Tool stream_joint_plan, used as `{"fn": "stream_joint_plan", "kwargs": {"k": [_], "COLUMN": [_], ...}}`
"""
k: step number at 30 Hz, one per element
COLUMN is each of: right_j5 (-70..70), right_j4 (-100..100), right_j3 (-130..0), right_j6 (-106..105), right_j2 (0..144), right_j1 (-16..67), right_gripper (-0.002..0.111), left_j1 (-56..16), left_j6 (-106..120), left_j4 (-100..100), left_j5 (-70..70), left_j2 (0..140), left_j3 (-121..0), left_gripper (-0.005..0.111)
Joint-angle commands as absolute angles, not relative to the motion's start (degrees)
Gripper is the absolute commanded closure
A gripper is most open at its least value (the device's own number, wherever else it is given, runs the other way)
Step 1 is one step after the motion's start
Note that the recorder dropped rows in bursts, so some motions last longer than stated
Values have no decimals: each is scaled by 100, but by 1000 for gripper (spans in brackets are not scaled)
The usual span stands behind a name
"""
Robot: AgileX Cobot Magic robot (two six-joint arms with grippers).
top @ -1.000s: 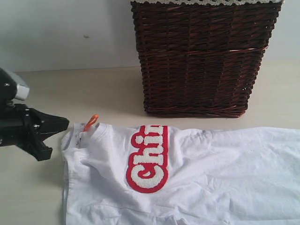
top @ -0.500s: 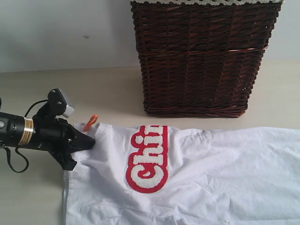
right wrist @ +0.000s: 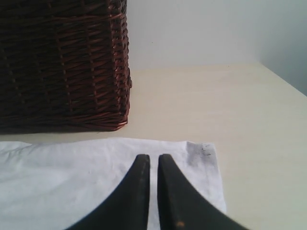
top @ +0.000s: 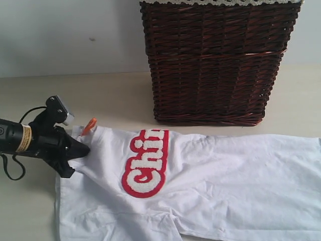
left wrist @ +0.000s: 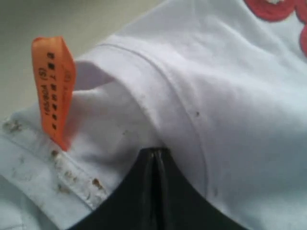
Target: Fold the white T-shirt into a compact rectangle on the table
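The white T-shirt (top: 225, 170) lies spread across the table (top: 100, 95), its red patch (top: 145, 163) with fuzzy white letters facing up. My left gripper (top: 85, 149) is shut and presses on the fabric at the neck, beside the orange tag (top: 89, 125). In the left wrist view the black jaws (left wrist: 153, 151) rest closed against a fold of the T-shirt (left wrist: 192, 96) just past the collar seam, with the tag (left wrist: 53, 91) upright beside them. My right gripper (right wrist: 153, 157) hovers over a corner of the T-shirt (right wrist: 57, 177), its fingers almost together with nothing between them. It is outside the exterior view.
A tall dark brown wicker basket (top: 215, 60) stands on the table just behind the shirt and fills one side of the right wrist view (right wrist: 57, 62). Bare tabletop (right wrist: 230, 105) runs beyond the shirt's corner to a pale wall.
My left gripper reached in from the left, pressed down, already shut, on the neck area and then drew back left, dragging the whole shirt leftward. The patch and tag have shifted left with it.
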State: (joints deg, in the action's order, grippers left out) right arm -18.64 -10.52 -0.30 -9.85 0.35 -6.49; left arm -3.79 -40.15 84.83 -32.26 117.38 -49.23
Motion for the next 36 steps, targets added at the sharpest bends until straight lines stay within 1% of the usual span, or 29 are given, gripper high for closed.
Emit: {"fn": "stream_joint_plan", "kwargs": {"k": [1, 5, 9, 11, 14, 16, 18, 20, 22, 25, 28, 30, 32, 34, 36], "right_j5": [-1790, -1790, -1790, -1790, -1790, -1790, -1790, -1790, -1790, -1790, -1790, -1790, -1790, -1790, -1790], "right_j4": [-1060, -1060, -1060, -1060, -1060, -1060, -1060, -1060, -1060, -1060, -1060, -1060, -1060, -1060, -1060], "right_j3": [0, 0, 0, 0, 0, 0, 0, 0, 0, 0, 0, 0, 0, 0, 0], "right_j6": [-992, -983, -983, -998, -998, -987, -987, -987, -987, -987, -987, -987, -987, -987, -987], "right_j2": [0, 0, 0, 0, 0, 0, 0, 0, 0, 0, 0, 0, 0, 0, 0], "right_j1": [-630, -630, -630, -630, -630, -630, -630, -630, -630, -630, -630, -630, -630, -630, -630], "right_gripper": [101, 101, 101, 101, 101, 101, 101, 101, 101, 101, 101, 101, 101, 101, 101], "left_j1": [-3, 65, 109, 121, 121, 121, 140, 151, 31, -337, -770, -1040, -1301, -1534, -1672], "left_j6": [-3943, -3943, -3943, -3943, -3990, -4818, -5792, -5812, -5479, -4602, -3174, -2131, -1620, -2141, -2886], "left_j4": [8649, 8678, 8678, 8678, 9006, 9892, 9995, 9995, 9995, 9995, 9995, 9995, 9995, 9995, 9995], "left_j5": [-2239, -2645, -3336, -3706, -4285, -4892, -5717, -6358, -6996, -6936, -6131, -5833, -5532, -5018, -4319], "left_j2": [11897, 11699, 11147, 10833, 10320, 9983, 9718, 9561, 9531, 9531, 9531, 9531, 9531, 9507, 9507], "left_j3": [-4856, -4856, -4856, -4856, -4856, -4856, -4679, -4369, -3995, -3393, -2777, -2399, -2103, -1916, -1805], "left_gripper": [107, 107, 105, 98, 80, 67, 57, 52, 53, 53, 53, 53, 53, 57, 68]}}
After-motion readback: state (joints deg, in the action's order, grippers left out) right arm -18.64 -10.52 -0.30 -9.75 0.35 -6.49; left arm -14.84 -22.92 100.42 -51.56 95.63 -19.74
